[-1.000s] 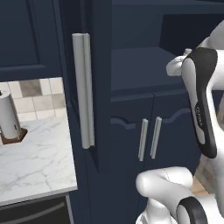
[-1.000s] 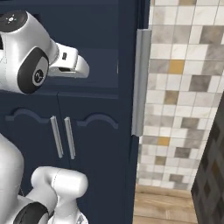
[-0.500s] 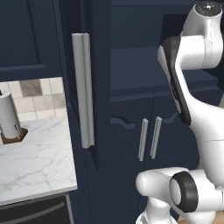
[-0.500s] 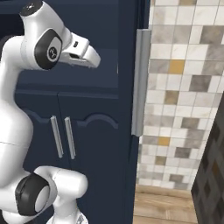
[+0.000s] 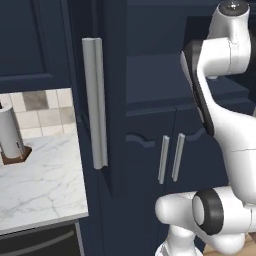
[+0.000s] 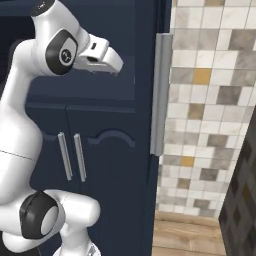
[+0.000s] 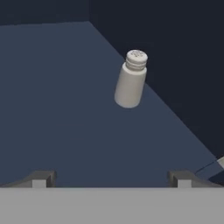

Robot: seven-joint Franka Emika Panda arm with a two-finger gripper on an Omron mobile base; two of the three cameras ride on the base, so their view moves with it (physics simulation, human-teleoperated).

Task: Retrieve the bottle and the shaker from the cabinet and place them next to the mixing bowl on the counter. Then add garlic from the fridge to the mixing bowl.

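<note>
Lined up on shaker, nothing held.
Tips at lower left & lower right of hand view, gripper [image 7: 111, 179] spread wide; shaker [image 7: 130, 79] upper centre on cabinet [image 7: 52, 87] floor, well apart. Risk imo: off-centre push-in knocks it over, toward back wall.

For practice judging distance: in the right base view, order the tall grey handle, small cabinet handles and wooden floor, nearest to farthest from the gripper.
1. tall grey handle, just right of the gripper.
2. small cabinet handles, lower left.
3. wooden floor, bottom right.
</note>
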